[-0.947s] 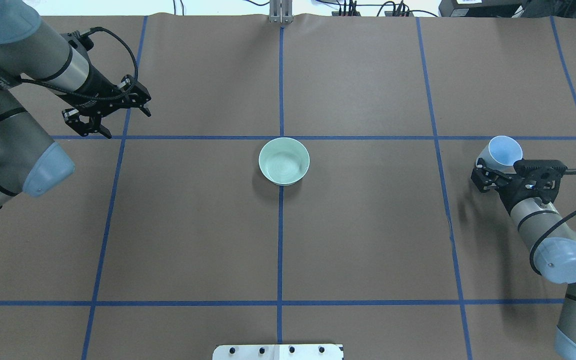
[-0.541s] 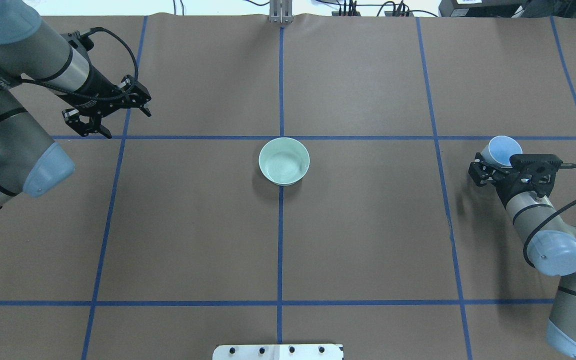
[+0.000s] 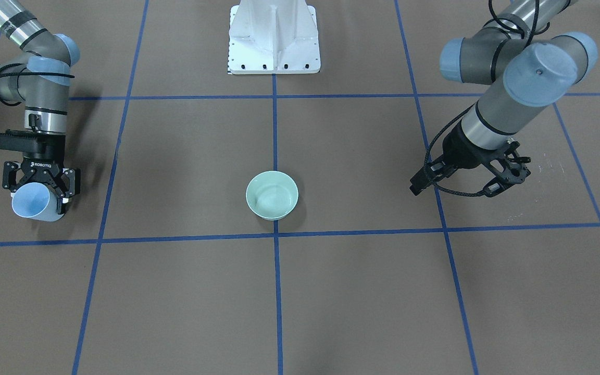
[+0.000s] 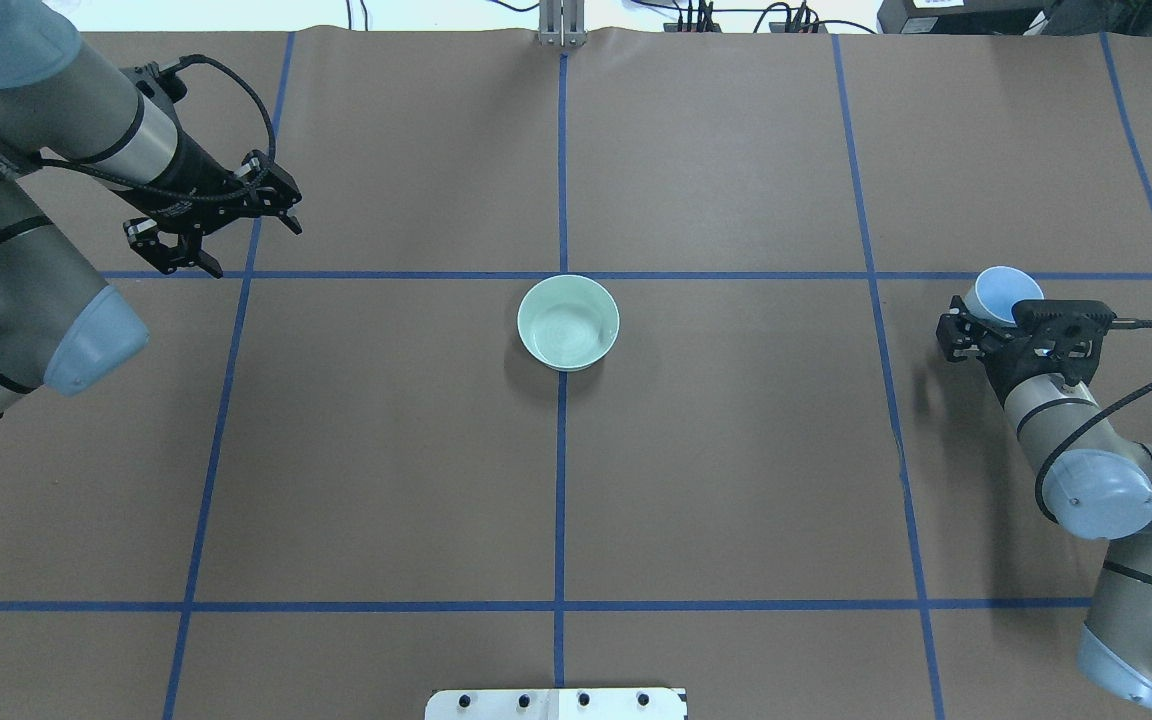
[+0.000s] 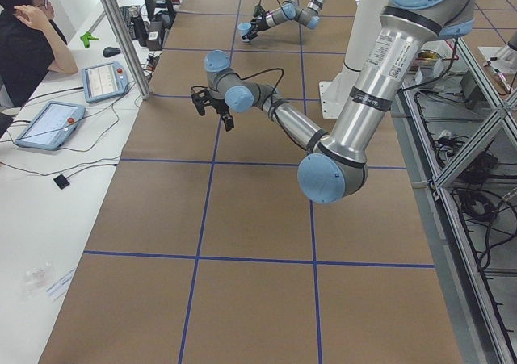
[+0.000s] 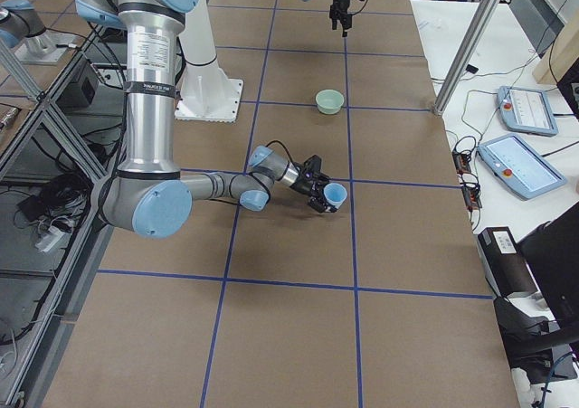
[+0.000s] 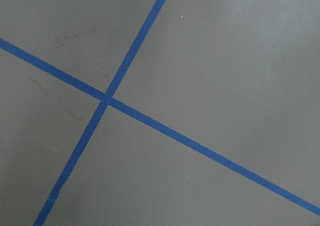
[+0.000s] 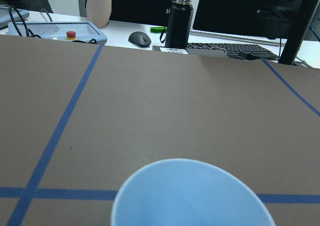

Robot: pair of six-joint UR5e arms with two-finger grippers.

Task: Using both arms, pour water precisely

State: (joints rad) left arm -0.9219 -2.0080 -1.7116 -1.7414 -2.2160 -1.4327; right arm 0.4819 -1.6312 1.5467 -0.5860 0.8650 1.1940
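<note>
My right gripper (image 4: 994, 318) is shut on a pale blue cup (image 4: 1008, 292) at the table's right side and holds it steeply tilted, low over the table. In the front-facing view the cup (image 3: 31, 204) sits between the black fingers (image 3: 65, 188). The right wrist view shows the cup's rim (image 8: 192, 193) and inside. No water shows in it. A pale green bowl (image 4: 568, 322) stands at the table's centre on the blue tape line, and its inside glints faintly. My left gripper (image 4: 251, 250) is open and empty, raised over the far left of the table.
The white pedestal (image 3: 274, 36) stands at the near middle edge. Blue tape lines (image 7: 107, 98) cross the brown table cover. Beyond the far edge are a black bottle (image 8: 179, 18), a mouse, tablets and a seated person (image 5: 24, 33).
My right arm has shifted its elbow inward and carried the blue cup slightly left and farther from me. The left arm and the bowl have not moved.
</note>
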